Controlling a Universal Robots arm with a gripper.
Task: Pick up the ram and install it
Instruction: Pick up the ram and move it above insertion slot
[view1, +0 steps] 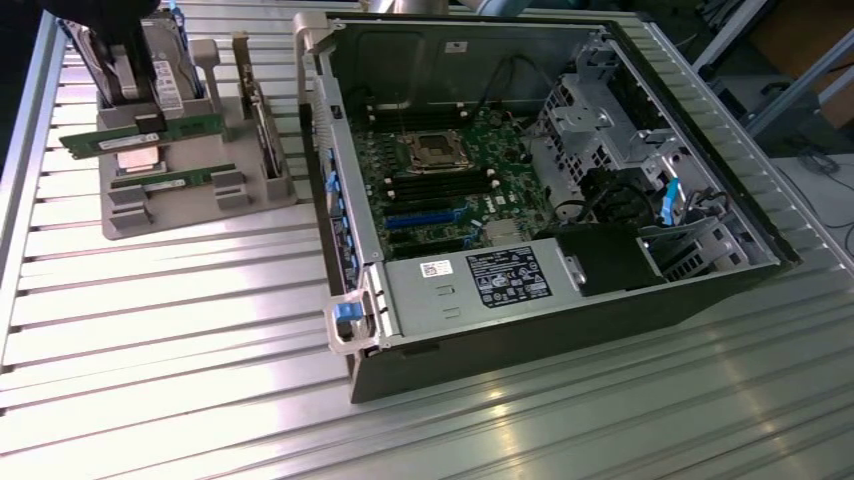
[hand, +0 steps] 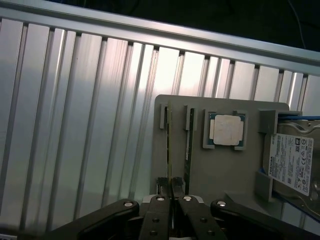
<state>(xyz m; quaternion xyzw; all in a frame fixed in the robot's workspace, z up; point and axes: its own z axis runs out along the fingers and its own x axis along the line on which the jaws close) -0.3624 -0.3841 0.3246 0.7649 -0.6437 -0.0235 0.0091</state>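
Observation:
The ram (view1: 187, 126) (hand: 169, 140), a slim green stick, hangs level just above the grey holder tray (view1: 174, 215) (hand: 220, 170) at the exterior view's left. My gripper (view1: 140, 120) (hand: 170, 187) is shut on its middle, and the wrist view shows the stick edge-on between the two fingertips. A second green stick (view1: 167, 183) (hand: 188, 145) stands in its slot in the tray, close beside the held one. The open computer case (view1: 747, 255) lies to the exterior view's right, with its motherboard (view1: 441, 175) exposed.
On the tray lie a square silver processor (view1: 138, 160) (hand: 226, 130), a hard drive (view1: 167, 70) (hand: 292, 162) and an upright card with a metal bracket (view1: 267, 130). All of it rests on a ribbed aluminium table (view1: 174, 330). The case's side wall (view1: 327, 180) rises between tray and motherboard.

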